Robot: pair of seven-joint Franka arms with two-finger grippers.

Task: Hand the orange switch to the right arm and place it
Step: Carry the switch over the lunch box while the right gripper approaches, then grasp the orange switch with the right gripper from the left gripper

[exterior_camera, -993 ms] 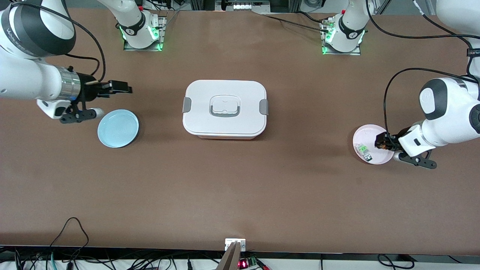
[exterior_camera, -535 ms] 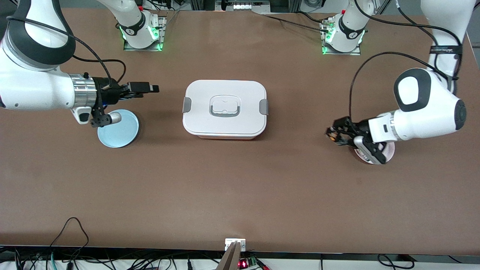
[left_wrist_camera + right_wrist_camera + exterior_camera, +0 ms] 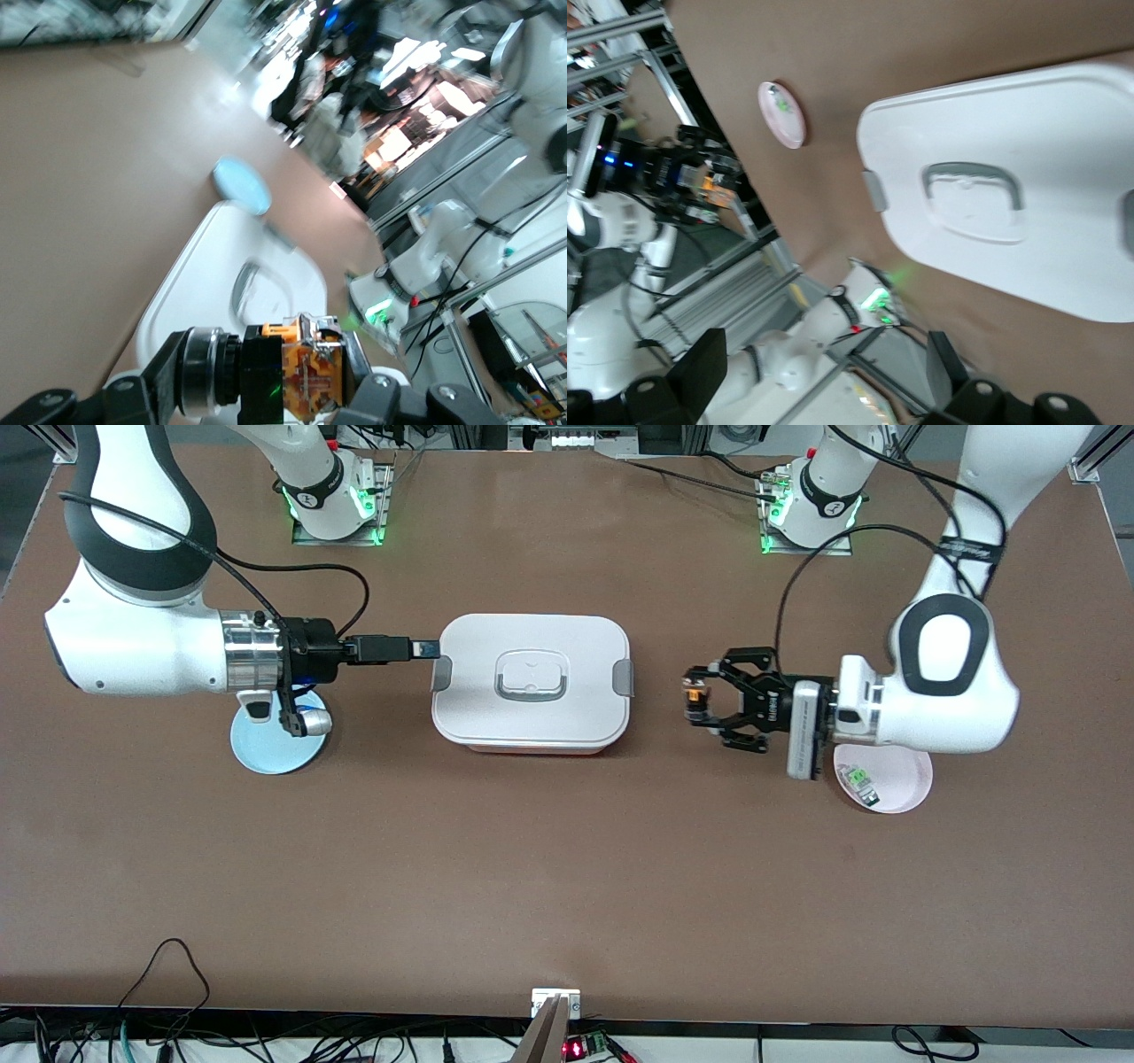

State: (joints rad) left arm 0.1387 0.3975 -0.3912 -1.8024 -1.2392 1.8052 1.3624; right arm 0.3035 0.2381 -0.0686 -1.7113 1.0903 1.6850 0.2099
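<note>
The orange switch [image 3: 692,696] is a tiny black block with an orange end. My left gripper [image 3: 694,700] is shut on it and holds it in the air, over the table between the white lidded box [image 3: 532,726] and the pink plate [image 3: 911,779]. The left wrist view shows the switch [image 3: 301,372] clamped between the jaws. My right gripper [image 3: 427,648], slim and black on a silver cuff, is over the box's grey latch at the right arm's end. It points toward the left gripper. In the right wrist view its fingers [image 3: 709,363] stand wide apart and empty.
A small green-and-clear part [image 3: 858,780] lies on the pink plate. A light blue plate [image 3: 266,751] lies under the right arm's wrist. The box stands mid-table between the two grippers, with a grey handle [image 3: 530,675] on its lid.
My left gripper has lifted the switch off the pink plate and carried it toward the box. My right gripper has moved from above the blue plate to the box's edge.
</note>
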